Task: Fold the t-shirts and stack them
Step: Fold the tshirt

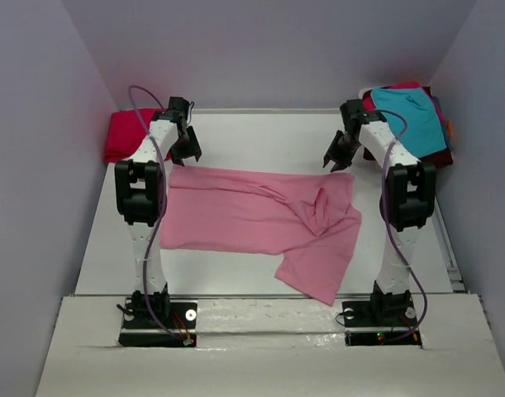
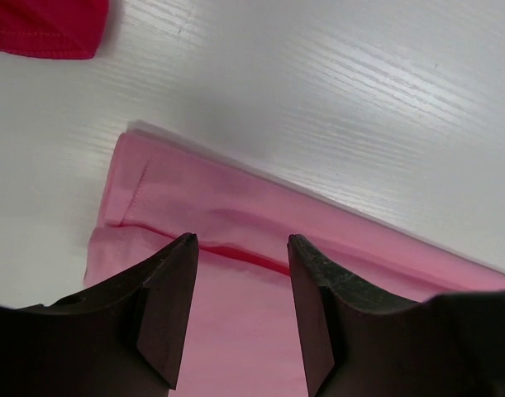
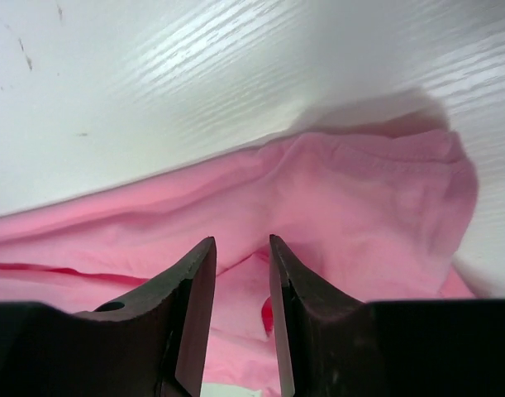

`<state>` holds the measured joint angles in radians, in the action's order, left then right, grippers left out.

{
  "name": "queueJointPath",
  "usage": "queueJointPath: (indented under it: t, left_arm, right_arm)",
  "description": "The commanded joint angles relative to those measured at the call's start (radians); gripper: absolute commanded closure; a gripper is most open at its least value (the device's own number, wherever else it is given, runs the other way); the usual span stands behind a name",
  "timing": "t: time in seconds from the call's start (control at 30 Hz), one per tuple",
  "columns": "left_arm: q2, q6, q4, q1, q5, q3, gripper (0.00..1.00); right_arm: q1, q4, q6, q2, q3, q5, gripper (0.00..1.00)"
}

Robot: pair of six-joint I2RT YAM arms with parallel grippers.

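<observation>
A light pink t-shirt lies spread and rumpled across the middle of the white table, with one part trailing toward the near right. My left gripper hangs open just above the pink shirt's far left corner, with nothing between its jaws. My right gripper is low over the pink shirt's bunched far right corner, its jaws a narrow gap apart with nothing between them. A crimson red t-shirt lies at the far left.
A pile of t-shirts with a teal one on top sits at the far right corner, close behind the right arm. Grey walls close in the table on the left, right and back.
</observation>
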<state>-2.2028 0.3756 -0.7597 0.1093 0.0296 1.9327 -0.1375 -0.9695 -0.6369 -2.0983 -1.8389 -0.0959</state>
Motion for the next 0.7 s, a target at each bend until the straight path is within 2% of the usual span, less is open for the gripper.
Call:
queueJointPath:
  t: [0.0,0.27,0.47,0.67]
  left_arm:
    - [-0.015,-0.009,-0.049,-0.008,0.001,0.034,0.41]
    - [-0.009,-0.014,-0.043,-0.017,-0.007,-0.001,0.41]
    - [-0.029,-0.015,-0.036,-0.026,-0.002,-0.026,0.41]
    - [-0.034,-0.009,-0.032,-0.036,-0.011,-0.047,0.41]
  right_arm:
    - [0.012,-0.043,-0.012,0.012,-0.018,0.03,0.64]
    - [0.021,0.015,-0.029,0.093,0.174,0.065,0.73]
    - [0.03,0.032,-0.033,0.066,0.217,0.067,0.89]
    - [0.03,0.02,-0.033,0.029,0.184,0.082,0.93]
